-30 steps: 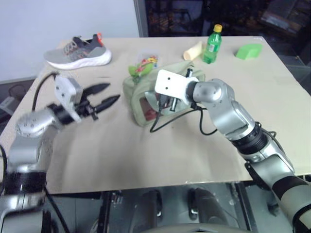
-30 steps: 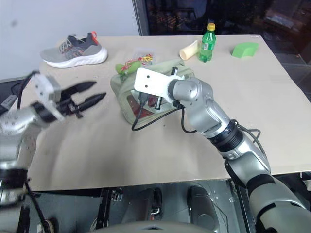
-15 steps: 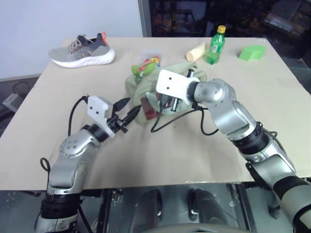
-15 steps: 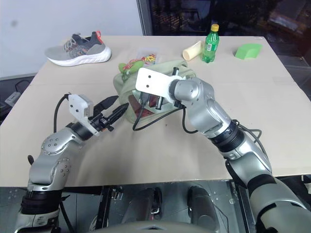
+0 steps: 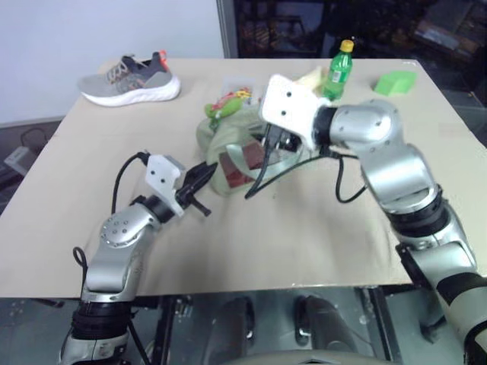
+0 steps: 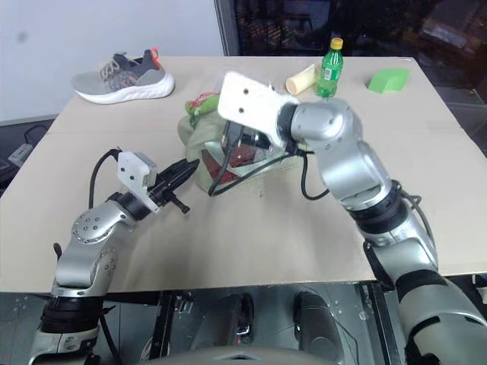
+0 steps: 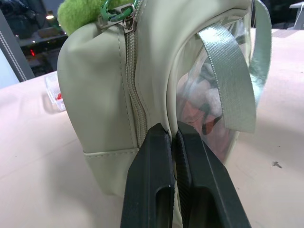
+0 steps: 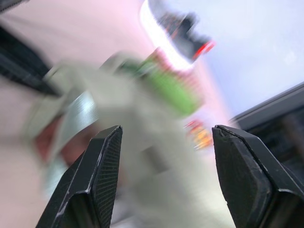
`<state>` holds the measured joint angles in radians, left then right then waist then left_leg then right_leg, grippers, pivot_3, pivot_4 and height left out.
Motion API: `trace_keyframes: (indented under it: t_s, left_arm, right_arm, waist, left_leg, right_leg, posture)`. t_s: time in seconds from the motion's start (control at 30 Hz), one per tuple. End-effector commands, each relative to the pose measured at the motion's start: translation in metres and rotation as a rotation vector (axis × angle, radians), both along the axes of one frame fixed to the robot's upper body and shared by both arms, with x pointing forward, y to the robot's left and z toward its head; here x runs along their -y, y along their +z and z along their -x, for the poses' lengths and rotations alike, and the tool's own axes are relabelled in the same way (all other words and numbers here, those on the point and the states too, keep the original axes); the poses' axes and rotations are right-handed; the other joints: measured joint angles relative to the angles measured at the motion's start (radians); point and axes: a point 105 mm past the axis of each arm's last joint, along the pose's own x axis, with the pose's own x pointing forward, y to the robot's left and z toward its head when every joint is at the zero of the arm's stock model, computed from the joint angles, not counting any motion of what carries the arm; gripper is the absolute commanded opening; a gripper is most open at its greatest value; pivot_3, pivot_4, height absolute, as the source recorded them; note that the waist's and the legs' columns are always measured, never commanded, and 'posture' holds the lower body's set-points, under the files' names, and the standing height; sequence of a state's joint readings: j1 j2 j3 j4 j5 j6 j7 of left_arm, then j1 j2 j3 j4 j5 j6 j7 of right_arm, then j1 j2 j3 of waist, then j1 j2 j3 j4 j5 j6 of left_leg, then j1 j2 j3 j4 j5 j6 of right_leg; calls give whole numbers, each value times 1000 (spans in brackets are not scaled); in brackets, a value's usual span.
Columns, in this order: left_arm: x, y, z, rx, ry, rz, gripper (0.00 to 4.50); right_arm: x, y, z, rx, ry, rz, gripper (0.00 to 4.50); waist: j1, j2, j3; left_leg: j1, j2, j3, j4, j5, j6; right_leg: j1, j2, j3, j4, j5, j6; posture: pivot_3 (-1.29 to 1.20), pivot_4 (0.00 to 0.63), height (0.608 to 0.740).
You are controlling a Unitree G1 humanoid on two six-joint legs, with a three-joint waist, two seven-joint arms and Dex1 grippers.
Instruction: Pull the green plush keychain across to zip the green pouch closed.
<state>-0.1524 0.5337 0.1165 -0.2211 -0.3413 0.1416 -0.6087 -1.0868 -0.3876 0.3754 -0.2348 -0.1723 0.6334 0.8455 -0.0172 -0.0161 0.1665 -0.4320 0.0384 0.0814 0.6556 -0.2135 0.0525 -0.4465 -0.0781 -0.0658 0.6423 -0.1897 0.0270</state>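
Observation:
The green pouch [image 5: 215, 141] lies mid-table with red items behind its clear side panel [image 7: 209, 95] and a pale strap [image 7: 232, 80]. The green plush keychain [image 5: 221, 111] sits at the pouch's far left top corner, clipped to the zipper pull [image 7: 116, 12]. My left gripper [image 5: 199, 179] is shut on the pouch's near end, pinching the seam beside the zipper. My right gripper [image 8: 167, 130] hangs open above the pouch, with the blurred keychain [image 8: 173, 88] beyond its spread fingers; it touches nothing.
A grey shoe [image 5: 129, 76] lies at the far left. A green bottle with a yellow cap [image 5: 338, 68], a cream cylinder [image 5: 307, 78] and a bright green wedge [image 5: 394, 81] stand along the far right. A clear packet of coloured bits [image 5: 234, 93] lies behind the pouch.
My left gripper came in from the left and shut on the pouch's near end. My right gripper opened and lifted up off the pouch.

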Motion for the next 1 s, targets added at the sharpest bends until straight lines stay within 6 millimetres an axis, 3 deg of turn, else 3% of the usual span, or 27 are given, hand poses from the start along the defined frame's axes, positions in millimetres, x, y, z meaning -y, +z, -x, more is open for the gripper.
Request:
trace_keyframes:
  t_s: [0.03, 0.27, 0.7, 0.9, 0.93, 1.0]
  left_arm:
    - [0, 5, -1, 35, 2, -15, 0]
    - [2, 6, 0, 51, 0, -26, 0]
    - [4, 3, 4, 67, -1, -46, 0]
    - [0, 1, 4, 70, 11, -54, 0]
    - [-1, 1, 4, 68, 18, -53, 0]
    - [-4, -1, 3, 61, 36, -52, 0]
  right_arm:
    - [-11, 13, -7, 161, 36, 67, 3048]
    - [-25, -7, -34, 243, 73, 226, 3048]
    - [-56, -13, -53, 266, 126, 225, 3048]
    - [-59, -16, -57, 275, 131, 218, 356]
    - [-58, -14, -57, 284, 124, 215, 106]
    - [-55, -8, -58, 310, 108, 204, 106]
  waist:
    - [0, 0, 0]
    - [2, -1, 0]
    - [1, 0, 0]
    - [1, 0, 0]
    - [1, 0, 0]
    - [0, 0, 0]
  left_leg:
    - [0, 0, 0, 0, 0, 0]
    - [-1, 0, 2, 0, 0, 0]
    - [-1, 0, 2, -1, 0, 0]
    - [-1, 0, 2, -1, 0, 0]
    - [-1, 0, 1, -1, 0, 0]
    - [-1, 0, 1, -1, 0, 0]
  right_leg:
    - [0, 0, 0, 0, -1, 1]
    - [0, -1, 1, -1, 2, 0]
    - [0, -1, 1, -1, 1, -1]
    - [0, -1, 1, -1, 2, -1]
    - [0, -1, 1, -1, 2, -1]
    - [0, -1, 1, -1, 1, -1]
  posture:
    - [0, 150, 740]
    - [0, 150, 740]
    - [0, 150, 740]
    - [0, 150, 740]
    - [0, 150, 740]
    - [0, 150, 740]
